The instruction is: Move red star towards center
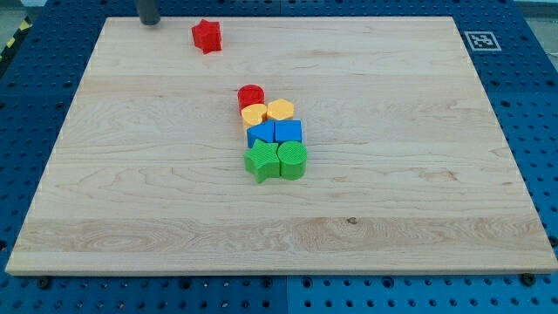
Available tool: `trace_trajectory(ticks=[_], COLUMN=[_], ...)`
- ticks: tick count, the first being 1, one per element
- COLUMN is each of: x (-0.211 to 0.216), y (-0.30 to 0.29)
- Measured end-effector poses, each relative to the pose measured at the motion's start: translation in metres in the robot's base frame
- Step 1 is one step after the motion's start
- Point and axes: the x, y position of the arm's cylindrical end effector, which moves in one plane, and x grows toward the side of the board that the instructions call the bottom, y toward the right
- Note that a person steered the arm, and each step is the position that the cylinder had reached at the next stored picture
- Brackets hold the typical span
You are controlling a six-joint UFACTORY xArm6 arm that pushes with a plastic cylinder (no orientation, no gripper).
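Note:
The red star (207,36) lies near the view's top edge of the wooden board (392,201), left of middle. My tip (149,22) shows as a dark rod end at the view's top left, to the left of the red star and apart from it. Near the board's middle sits a tight cluster: a red cylinder (250,95), a yellow block (254,113), a yellow hexagon (280,110), two blue blocks (261,133) (288,132), a green star (261,161) and a green cylinder (293,160).
A black and white marker tag (481,40) sits at the board's top right corner. Blue perforated table (532,105) surrounds the board on all sides.

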Motion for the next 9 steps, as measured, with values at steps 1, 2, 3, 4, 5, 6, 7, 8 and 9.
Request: trace_trajectory(ticks=[1,2,3,4,5,6,7,8,9], x=[0.02,0.03,0.049,0.051,0.051,0.059,0.066,0.066,0.069], y=[0.051,0.059,0.064,0.066,0.066,0.069,0.073,0.073,0.073])
